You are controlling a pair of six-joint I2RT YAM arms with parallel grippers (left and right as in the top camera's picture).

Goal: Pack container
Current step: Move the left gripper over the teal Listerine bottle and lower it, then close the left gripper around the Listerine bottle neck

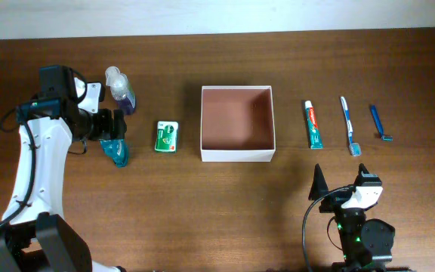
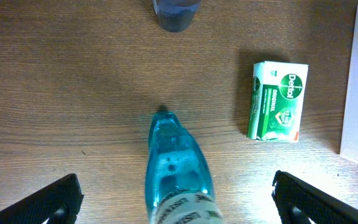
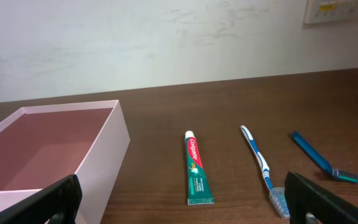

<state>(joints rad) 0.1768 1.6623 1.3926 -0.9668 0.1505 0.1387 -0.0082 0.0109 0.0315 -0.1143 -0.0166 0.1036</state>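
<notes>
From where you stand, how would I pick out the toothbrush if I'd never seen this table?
Find the big square box in the middle of the table. Three slim things lie in a row to its right, and the toothbrush is the middle one. Its blue-and-white handle and bristled head set it apart from the green toothpaste tube and the plain blue razor.

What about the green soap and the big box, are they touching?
Apart. The overhead view shows a strip of bare table between the green soap and the box. The left wrist view shows that gap too.
</notes>
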